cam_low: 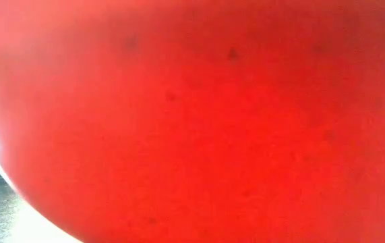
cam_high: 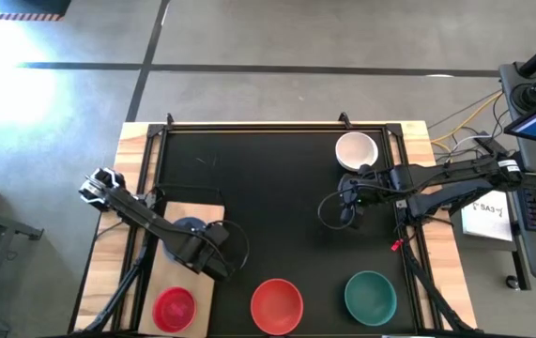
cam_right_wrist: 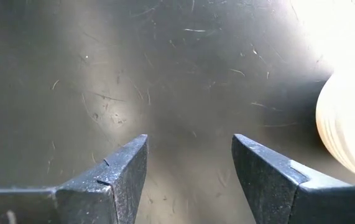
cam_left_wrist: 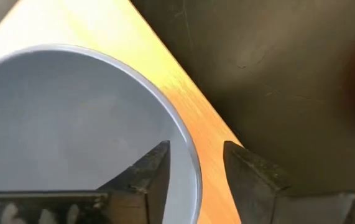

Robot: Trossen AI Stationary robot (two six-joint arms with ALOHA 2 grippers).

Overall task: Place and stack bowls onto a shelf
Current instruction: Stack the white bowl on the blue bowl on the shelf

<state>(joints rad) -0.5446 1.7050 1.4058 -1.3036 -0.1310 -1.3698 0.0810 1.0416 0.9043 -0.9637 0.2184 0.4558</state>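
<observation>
The left pincer [cam_left_wrist: 196,171] sits over the shelf [cam_high: 172,208] at the desk's [cam_high: 268,178] front left, its fingers parted astride the rim of the blue-grey bowl [cam_left_wrist: 71,124], one inside, one outside. A magenta bowl [cam_high: 175,307] lies nearer the shelf's front. The right pincer [cam_right_wrist: 189,168] hangs wide open and empty above bare desk, near the white bowl [cam_high: 356,149]. The red bowl [cam_high: 277,304] and teal bowl [cam_high: 371,294] rest along the desk's front edge.
</observation>
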